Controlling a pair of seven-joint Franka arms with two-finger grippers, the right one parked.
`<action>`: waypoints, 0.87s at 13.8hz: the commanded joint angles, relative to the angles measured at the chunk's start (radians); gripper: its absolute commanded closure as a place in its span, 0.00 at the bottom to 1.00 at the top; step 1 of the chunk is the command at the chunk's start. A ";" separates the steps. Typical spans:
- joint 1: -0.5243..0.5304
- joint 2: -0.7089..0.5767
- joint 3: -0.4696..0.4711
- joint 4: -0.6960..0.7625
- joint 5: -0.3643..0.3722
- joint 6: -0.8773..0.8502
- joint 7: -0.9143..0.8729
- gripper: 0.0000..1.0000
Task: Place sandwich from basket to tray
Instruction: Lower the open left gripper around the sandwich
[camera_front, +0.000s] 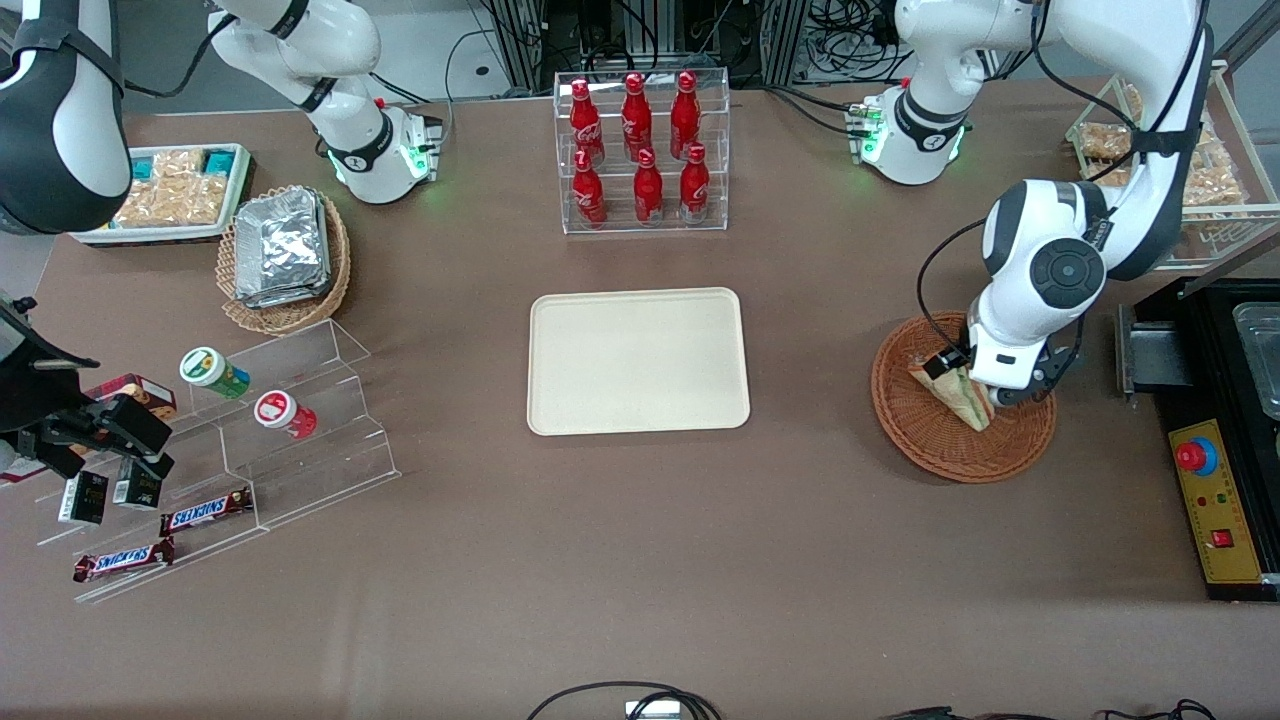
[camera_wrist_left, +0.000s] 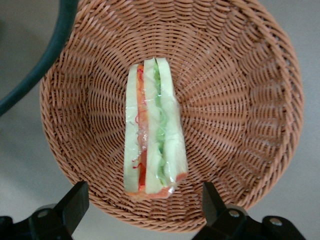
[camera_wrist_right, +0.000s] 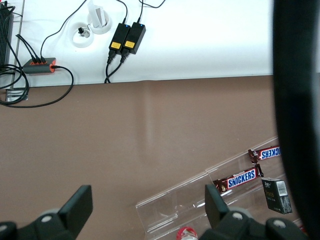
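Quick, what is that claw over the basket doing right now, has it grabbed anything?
Gripper: open, holding nothing, hovering over the sandwich lying in the basket.

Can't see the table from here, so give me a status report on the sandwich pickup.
Gripper open, above the basket, fingers well above the sandwich. Sandwich in basket, not gripped. Tray bare; nothing between.

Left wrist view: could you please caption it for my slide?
Open end effector poised above the wrapped sandwich lying in the wicker basket.
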 joint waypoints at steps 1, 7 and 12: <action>0.005 -0.026 0.008 -0.058 0.023 0.070 -0.038 0.00; 0.060 0.009 0.014 -0.115 0.023 0.222 -0.079 0.00; 0.060 0.070 0.014 -0.112 0.023 0.305 -0.190 0.04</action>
